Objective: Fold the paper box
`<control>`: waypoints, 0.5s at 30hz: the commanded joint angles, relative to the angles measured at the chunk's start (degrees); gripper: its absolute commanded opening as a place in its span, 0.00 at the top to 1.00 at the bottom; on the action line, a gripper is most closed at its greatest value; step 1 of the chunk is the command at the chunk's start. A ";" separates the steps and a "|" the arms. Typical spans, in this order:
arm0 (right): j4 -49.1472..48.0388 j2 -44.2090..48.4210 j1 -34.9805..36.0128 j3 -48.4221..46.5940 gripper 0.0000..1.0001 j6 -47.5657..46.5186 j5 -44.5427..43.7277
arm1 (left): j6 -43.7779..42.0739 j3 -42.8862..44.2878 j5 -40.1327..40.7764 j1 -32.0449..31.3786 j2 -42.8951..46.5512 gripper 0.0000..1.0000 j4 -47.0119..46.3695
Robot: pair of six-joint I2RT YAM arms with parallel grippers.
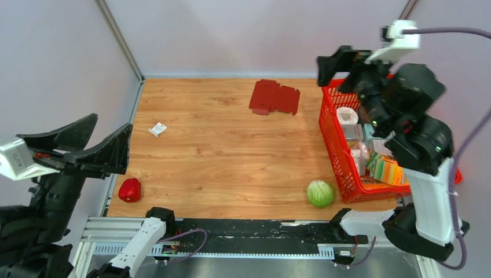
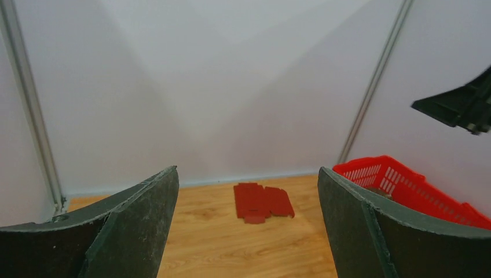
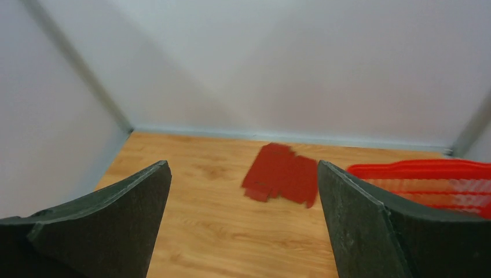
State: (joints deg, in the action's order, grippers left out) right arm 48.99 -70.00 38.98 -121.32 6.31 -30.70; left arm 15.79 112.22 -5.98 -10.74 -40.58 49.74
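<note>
The paper box (image 1: 274, 97) lies flat and unfolded on the wooden table (image 1: 220, 156), a dark red creased blank near the back wall, just left of the basket. Nothing touches it. It also shows in the left wrist view as the paper box (image 2: 263, 201) and in the right wrist view as the paper box (image 3: 282, 174), far ahead of the fingers. My left gripper (image 1: 113, 124) hangs open and empty above the table's left edge, jaws wide (image 2: 248, 171). My right gripper (image 1: 336, 72) is raised over the basket's far corner, open and empty (image 3: 244, 164).
A bright red mesh basket (image 1: 336, 150) with packets and a paper roll (image 1: 347, 116) stands along the right side. A small red pepper (image 1: 129, 190) lies front left, a green cabbage (image 1: 320, 193) front right, and a small white packet (image 1: 157, 129) sits at mid left. Walls close the back and left.
</note>
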 commanded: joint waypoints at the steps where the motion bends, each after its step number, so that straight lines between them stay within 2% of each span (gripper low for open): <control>1: -2.75 -8.90 5.40 2.66 0.00 4.94 17.96 | 3.36 -5.41 -6.93 0.28 -3.37 0.03 0.63; 3: -6.44 -12.51 5.58 3.36 0.00 9.59 27.66 | 4.16 -7.97 -9.21 0.28 -2.76 0.03 0.36; 4: -7.93 -14.27 5.67 3.98 0.00 10.91 36.32 | 4.25 -10.60 -9.58 0.20 -2.32 0.04 0.28; 5: -8.82 -18.90 5.67 3.20 0.00 13.62 38.59 | 4.33 -11.93 -9.93 0.28 -1.70 0.05 0.19; 8: -3.85 -27.69 5.67 -1.62 0.00 11.47 36.52 | 4.33 -17.11 -9.32 0.28 0.93 0.07 1.15; 11: -2.23 -31.77 3.92 -0.78 0.00 10.13 31.40 | 4.60 -21.95 -8.88 0.28 4.53 0.07 1.68; 14: -8.52 -32.57 -1.44 5.72 0.00 19.15 34.21 | 5.47 -26.78 -9.84 0.28 7.35 0.07 1.59; 15: -10.74 -32.40 -3.71 11.14 0.00 25.10 34.04 | 6.26 -28.01 -11.06 0.28 8.49 0.08 0.90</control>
State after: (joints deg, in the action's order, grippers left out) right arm 44.80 -105.65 41.95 -117.01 18.65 1.83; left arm 19.84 86.94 -14.00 -10.72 -36.07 52.27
